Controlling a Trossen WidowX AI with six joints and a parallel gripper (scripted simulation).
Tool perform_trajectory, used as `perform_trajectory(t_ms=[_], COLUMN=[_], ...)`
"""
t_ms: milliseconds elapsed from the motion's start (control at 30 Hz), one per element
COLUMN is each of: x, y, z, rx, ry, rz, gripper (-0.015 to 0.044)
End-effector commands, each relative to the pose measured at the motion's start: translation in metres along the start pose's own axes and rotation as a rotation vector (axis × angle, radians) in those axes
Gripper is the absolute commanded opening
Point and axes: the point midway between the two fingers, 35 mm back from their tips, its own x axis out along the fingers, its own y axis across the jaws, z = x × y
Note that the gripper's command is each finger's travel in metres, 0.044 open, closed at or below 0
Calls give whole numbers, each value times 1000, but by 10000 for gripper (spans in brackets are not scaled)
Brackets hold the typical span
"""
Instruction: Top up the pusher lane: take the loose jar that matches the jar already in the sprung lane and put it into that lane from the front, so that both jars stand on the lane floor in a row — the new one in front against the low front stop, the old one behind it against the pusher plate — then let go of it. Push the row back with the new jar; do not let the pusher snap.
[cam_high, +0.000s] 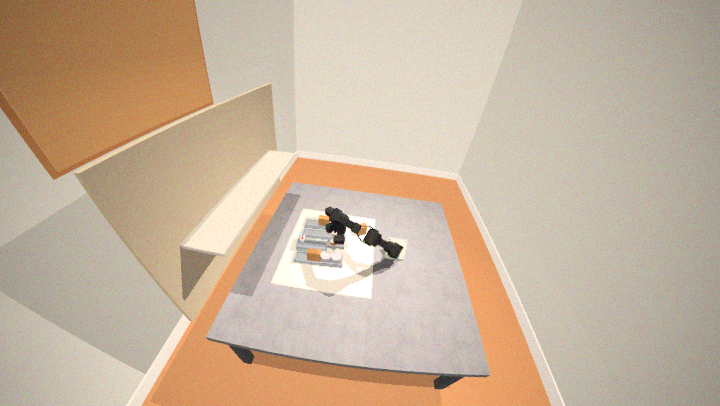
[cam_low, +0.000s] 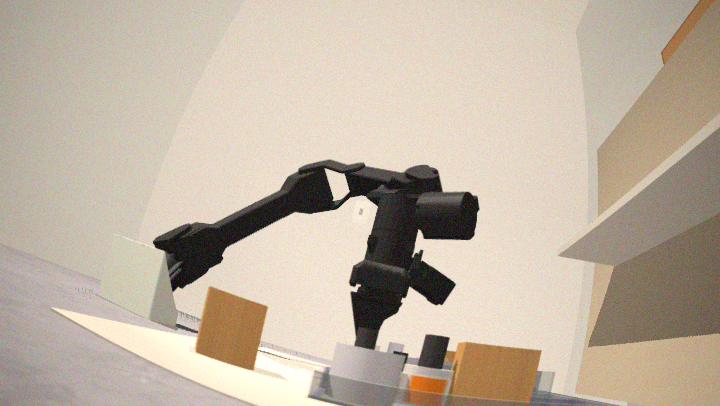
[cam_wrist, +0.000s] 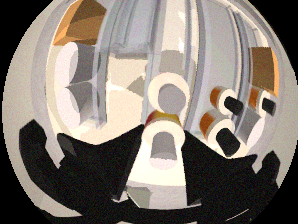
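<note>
A pale-rimmed jar with a grey cap and a red-and-yellow band (cam_wrist: 163, 120) was held upright, or nearly so, between the fingers of the black gripper (cam_high: 336, 238) (cam_low: 366, 338) (cam_wrist: 162, 131), at the front end of the middle lane. Whether its base was touching the lane floor could not be told. Just behind it in the row, a second pale-rimmed jar with a grey top (cam_wrist: 168, 80) was seen; its contact with the pusher plate could not be made out. To one side in the wrist view, orange-banded jars with black caps (cam_low: 427, 389) (cam_wrist: 220, 131) were lined up, near a pale grey cylinder (cam_wrist: 254, 127). On the other side, two pale cylinders (cam_high: 330, 256) (cam_wrist: 70, 85) were set in a row before a wood-brown block (cam_high: 313, 254) (cam_low: 496, 372) (cam_wrist: 82, 22). A separate upright wooden block (cam_high: 362, 229) (cam_low: 231, 327) was placed on the cream mat (cam_high: 352, 290) (cam_low: 151, 353), which was spread over the grey worktop (cam_high: 403, 322) (cam_low: 30, 302). Above the lanes, the black arm (cam_high: 370, 236) (cam_low: 257, 209) was bent downward at its wrist.
</note>
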Motion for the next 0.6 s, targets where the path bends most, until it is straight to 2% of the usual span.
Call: perform_trajectory(t_ms=[0, 567], x=[1, 7], y=[1, 1], z=[5, 5], rx=[-7, -7], ry=[-19, -19], rz=[8, 8], gripper=[0, 0])
